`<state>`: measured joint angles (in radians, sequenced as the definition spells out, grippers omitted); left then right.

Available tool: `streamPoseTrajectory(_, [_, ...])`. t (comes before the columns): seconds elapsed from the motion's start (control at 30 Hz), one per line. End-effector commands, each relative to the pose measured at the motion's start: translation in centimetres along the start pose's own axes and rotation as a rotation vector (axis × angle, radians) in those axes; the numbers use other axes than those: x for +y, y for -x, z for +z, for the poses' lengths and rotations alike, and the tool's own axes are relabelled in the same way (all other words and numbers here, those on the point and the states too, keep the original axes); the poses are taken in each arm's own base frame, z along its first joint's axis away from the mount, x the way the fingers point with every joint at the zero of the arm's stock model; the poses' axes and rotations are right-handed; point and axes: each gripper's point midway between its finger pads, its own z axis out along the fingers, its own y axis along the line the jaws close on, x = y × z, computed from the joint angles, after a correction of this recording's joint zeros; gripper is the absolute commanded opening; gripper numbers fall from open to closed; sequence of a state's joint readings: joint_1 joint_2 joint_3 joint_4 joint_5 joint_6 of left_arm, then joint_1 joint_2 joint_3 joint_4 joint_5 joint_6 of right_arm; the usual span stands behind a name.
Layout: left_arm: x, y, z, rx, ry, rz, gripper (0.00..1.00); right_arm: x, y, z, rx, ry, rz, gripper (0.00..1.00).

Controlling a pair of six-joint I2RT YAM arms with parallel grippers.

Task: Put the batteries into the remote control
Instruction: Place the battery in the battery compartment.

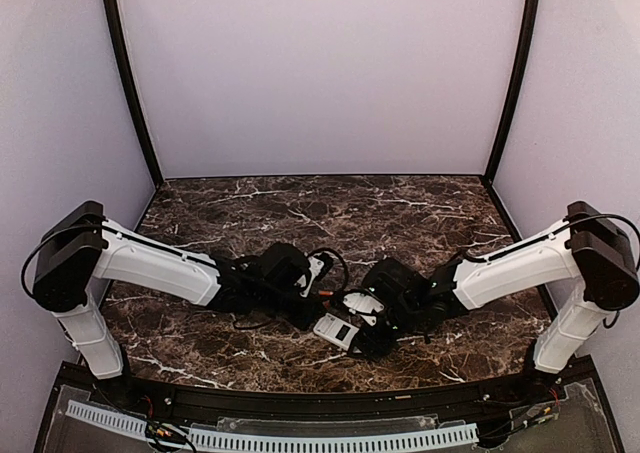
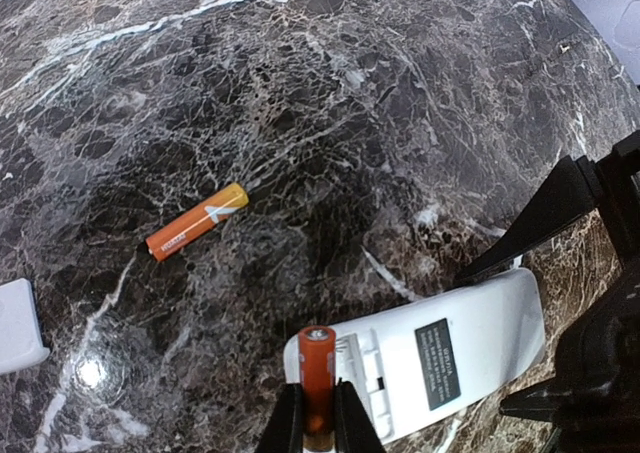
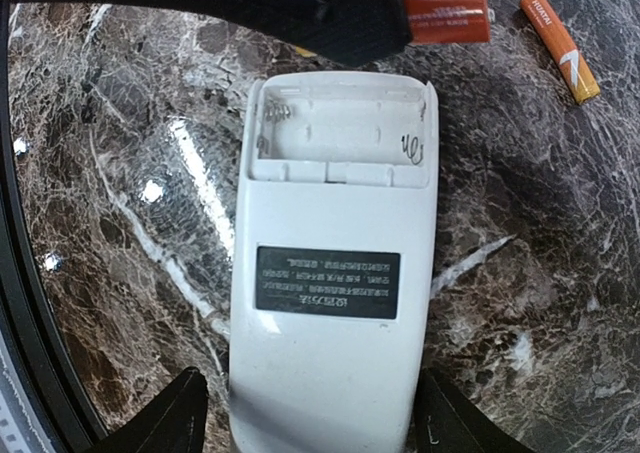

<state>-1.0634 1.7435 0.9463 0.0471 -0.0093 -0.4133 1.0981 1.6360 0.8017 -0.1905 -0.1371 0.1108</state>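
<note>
Left gripper (image 2: 318, 425): closed on a battery (image 2: 317, 373), gripped lengthwise with its tip out ahead.
Loose battery (image 2: 197, 221): laid flat on the table (image 2: 420, 93), ahead and left of the left gripper, apart from it.
Remote control (image 2: 450, 358): laid back-up, compartment uncovered, open end just under the gripped battery.
Right gripper (image 3: 320, 428): jaws set wide at either side of the remote's label end; a firm hold cannot be told.

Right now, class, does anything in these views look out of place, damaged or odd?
Nothing damaged. The remote control lies back up, its battery bay open and empty; one battery lies loose on the table, a second battery is pinched in the left fingers.
</note>
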Motion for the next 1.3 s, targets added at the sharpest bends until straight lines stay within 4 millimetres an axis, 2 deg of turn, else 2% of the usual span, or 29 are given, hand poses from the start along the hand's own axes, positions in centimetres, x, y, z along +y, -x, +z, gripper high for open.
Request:
streamPoseTrajectory(0.0, [-1.3, 0.1, 0.3, -0.013, -0.054, 0.002, 0.00, 0.3, -3.4, 0.7, 0.095, 0.013, 0.032, 0.69])
streamPoseTrajectory(0.23, [-1.3, -0.6, 0.8, 0.002, -0.059, -0.004, 0.00, 0.5, -3.3, 0.8, 0.085, 0.020, 0.036, 0.64])
streamPoseTrajectory(0.83, [0.9, -3.3, 1.3, 0.080, 0.026, 0.035, 0.01, 0.4, -3.8, 0.7, 0.095, 0.017, 0.044, 0.56])
streamPoseTrajectory(1.27, [1.9, -4.4, 1.3, 0.114, 0.074, 0.056, 0.11, 0.8, -3.2, 0.1, 0.077, 0.032, 0.065, 0.64])
